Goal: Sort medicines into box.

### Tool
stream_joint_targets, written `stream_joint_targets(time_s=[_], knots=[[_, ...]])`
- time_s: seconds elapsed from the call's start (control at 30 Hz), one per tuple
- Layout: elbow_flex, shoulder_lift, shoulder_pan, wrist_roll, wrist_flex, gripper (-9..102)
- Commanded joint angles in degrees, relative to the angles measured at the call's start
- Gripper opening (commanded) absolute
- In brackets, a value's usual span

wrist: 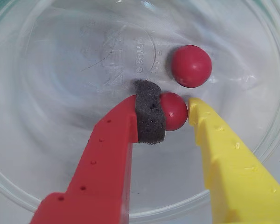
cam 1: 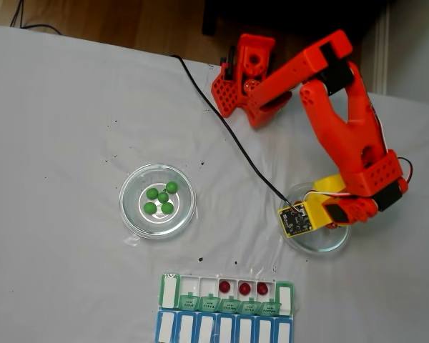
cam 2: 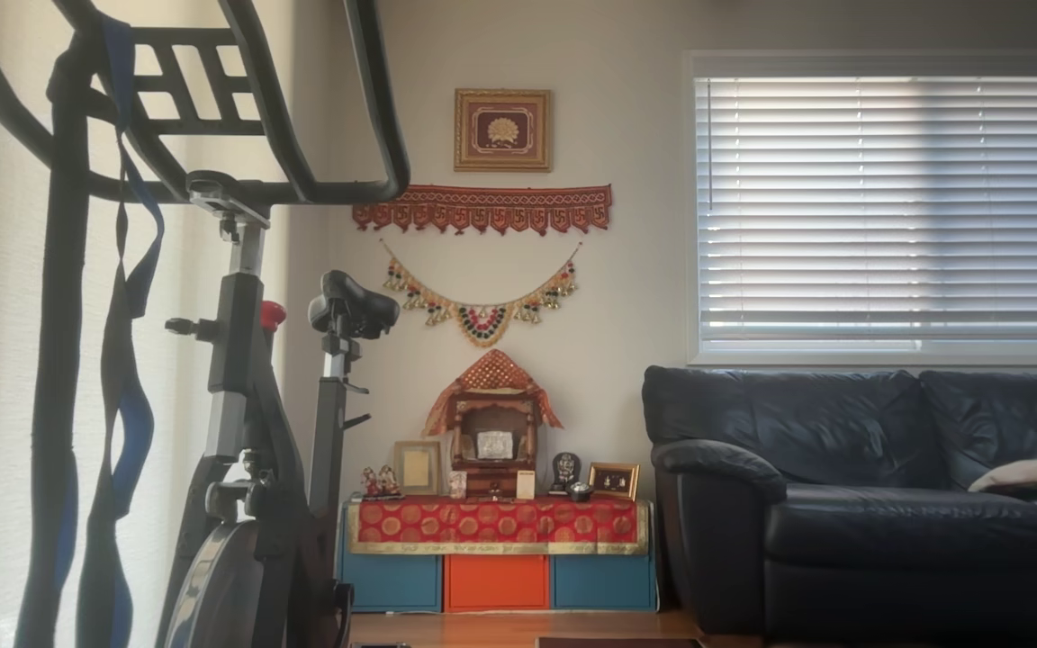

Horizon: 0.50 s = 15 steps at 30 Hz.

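In the wrist view my gripper is down inside a clear glass dish. Its red finger with a dark foam pad and its yellow finger press on either side of a dark red ball. A second red ball lies loose just beyond it. In the fixed view the gripper hangs over the right dish. The box, with green lids, holds three red balls. Several green balls sit in the left dish.
A blue-lidded organizer row lies against the box at the table's near edge. The arm's base and a black cable occupy the far side of the white table. The other view shows a living room with an exercise bike.
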<state>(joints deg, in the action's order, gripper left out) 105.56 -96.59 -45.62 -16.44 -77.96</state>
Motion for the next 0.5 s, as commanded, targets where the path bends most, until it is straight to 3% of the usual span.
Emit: stream_joint_targets(time_s=[0.0, 0.47], knots=[[-0.44, -0.26, -3.52, 0.62, -1.93, 8], [-1.76, 0.53, -2.99, 2.11, -2.99, 2]])
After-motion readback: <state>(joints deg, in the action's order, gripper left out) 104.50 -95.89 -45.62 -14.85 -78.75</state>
